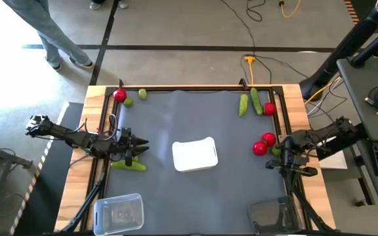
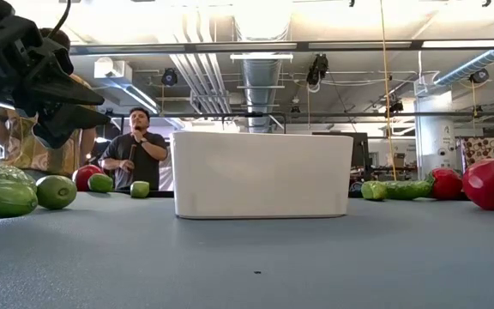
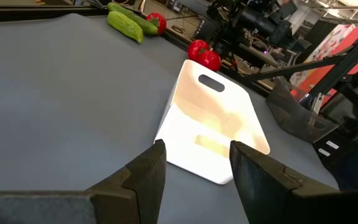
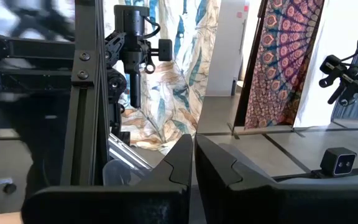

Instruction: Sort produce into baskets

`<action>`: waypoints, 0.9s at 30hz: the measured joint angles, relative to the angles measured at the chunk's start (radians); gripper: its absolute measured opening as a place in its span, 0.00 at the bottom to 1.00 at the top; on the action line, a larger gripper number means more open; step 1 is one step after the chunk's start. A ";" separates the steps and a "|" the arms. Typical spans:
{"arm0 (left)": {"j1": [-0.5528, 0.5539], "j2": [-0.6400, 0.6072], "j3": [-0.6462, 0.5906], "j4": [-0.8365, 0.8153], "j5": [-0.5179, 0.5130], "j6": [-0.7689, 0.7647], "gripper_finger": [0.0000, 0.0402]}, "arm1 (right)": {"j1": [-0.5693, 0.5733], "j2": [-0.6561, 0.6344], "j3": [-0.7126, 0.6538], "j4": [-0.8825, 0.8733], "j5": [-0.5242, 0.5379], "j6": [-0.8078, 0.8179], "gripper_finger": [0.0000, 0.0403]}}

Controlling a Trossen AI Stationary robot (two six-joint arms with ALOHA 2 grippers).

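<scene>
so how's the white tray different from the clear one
The opaque white rectangular tray sits mid-mat, between the two arms; the clear plastic tray sits at the near left corner of the mat. The white tray hides what is under it; the clear plastic tray lets the surface show through. The clear one looks slightly larger from above. Both are shallow, round-cornered and hold no produce.

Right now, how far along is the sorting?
Nothing looks done: the white tray, the clear tray and the dark tray show no produce. Nothing is in hand: the left tool is open and empty beside a cucumber, and the right tool is shut near a lime. All the produce is left, including the tomatoes, lying loose on the mat.
</scene>
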 joint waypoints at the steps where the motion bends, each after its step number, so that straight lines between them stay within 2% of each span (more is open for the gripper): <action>1: 0.000 0.000 0.000 0.000 0.000 0.000 0.40 | 0.000 0.000 0.000 0.001 0.003 -0.035 0.03; 4: 0.000 0.000 0.000 0.000 0.000 0.000 0.40 | 0.000 0.000 0.000 0.015 0.108 -0.297 0.03; 7: 0.000 0.000 0.000 0.000 0.000 0.000 0.40 | -0.001 0.001 0.000 0.009 0.188 -0.467 0.03; 12: 0.000 0.000 0.000 0.000 0.000 0.000 0.40 | 0.000 0.004 0.000 0.004 0.262 -0.733 0.03; 16: 0.000 0.000 0.000 0.000 0.000 0.000 0.40 | 0.000 0.005 0.000 0.028 0.277 -0.845 0.03; 18: 0.000 0.000 0.000 0.000 0.000 0.000 0.40 | 0.000 0.005 0.000 0.020 0.268 -0.792 0.03; 22: 0.000 0.001 0.000 0.000 0.000 0.000 0.40 | 0.000 0.006 0.000 0.037 0.257 -0.380 0.03; 24: 0.000 0.001 0.000 0.000 0.000 0.000 0.40 | 0.000 0.006 0.000 0.111 0.365 -0.238 0.03; 27: 0.000 0.001 0.000 0.000 0.000 0.000 0.40 | 0.000 0.006 0.000 0.280 0.648 -0.058 0.03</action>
